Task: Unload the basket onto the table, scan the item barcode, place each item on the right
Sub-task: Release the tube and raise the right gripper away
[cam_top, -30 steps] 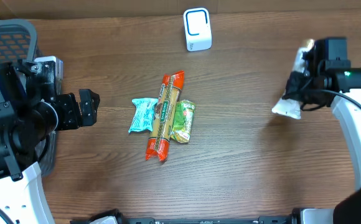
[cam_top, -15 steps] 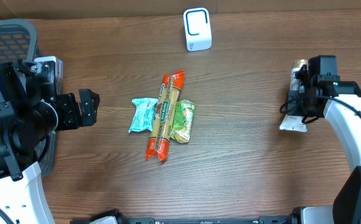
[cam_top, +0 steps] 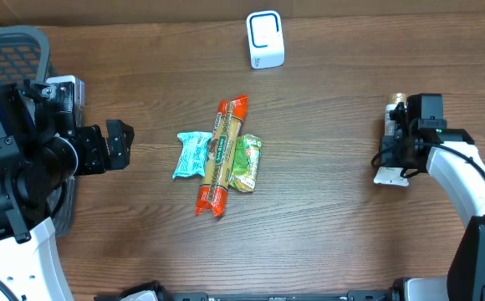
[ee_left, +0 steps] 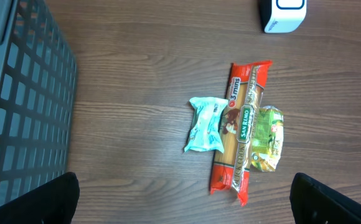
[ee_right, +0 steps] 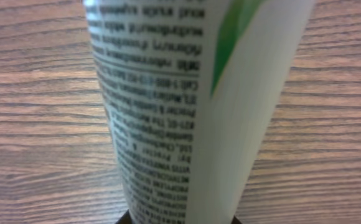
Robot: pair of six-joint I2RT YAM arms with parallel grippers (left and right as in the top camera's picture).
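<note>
R gripper is clamped on a white tube w/ fine black print & a green mark. The tube is at the right side of the table, its flat white end sticking out toward the near edge. Can't tell if it touches the wood. In the R wrist view the tube fills most of the frame, print blurry, wood grain behind. The white scanner stands at the far edge, well apart from the tube. L gripper has its jaws wide apart w/ nothing in them, next to the gray basket. Mid-table lie a teal packet, a long orange pasta pack & a green packet, side by side & touching.
</note>
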